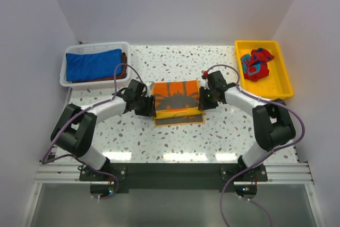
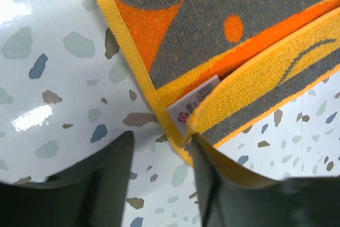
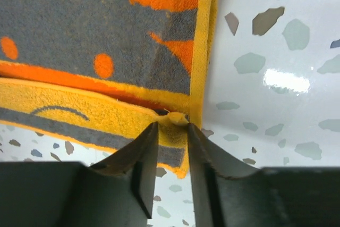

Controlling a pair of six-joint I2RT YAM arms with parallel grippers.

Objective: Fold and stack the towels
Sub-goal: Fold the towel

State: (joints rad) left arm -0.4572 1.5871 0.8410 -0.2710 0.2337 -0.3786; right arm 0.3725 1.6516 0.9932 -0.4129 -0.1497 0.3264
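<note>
Centre of the scene: a folded orange-and-grey patterned terry towel with a yellow hem (image 1: 176,99) lies flat on the white speckled tabletop (image 1: 175,142). It sits between the two grippers, with one at each short end.

Left arm: the left gripper (image 2: 162,137) has its fingers well apart. The towel's corner sits in the gap against one finger only and is not clamped.

Right arm: the right gripper (image 3: 172,128) has its fingers only a narrow slot apart, with a nub of yellow hem right at the tips. Whether the hem is pinched cannot be told.

Left wrist view only: a small white printed label (image 2: 194,104) is tucked between the towel's layers, just ahead of the fingers.

Right wrist view only: the upper folded layer ends in a yellow-and-grey border immediately in front of the fingertips.

Overhead view only: well beyond the left gripper stands a white lattice plastic basket (image 1: 68,81). It holds a folded royal blue towel (image 1: 93,65) lying on a rust-brown towel (image 1: 124,62). Beyond and outward of the right gripper is a yellow plastic tray (image 1: 284,86) holding a crumpled red towel with blue patches (image 1: 256,63). From above, neither finger gap can be seen.
</note>
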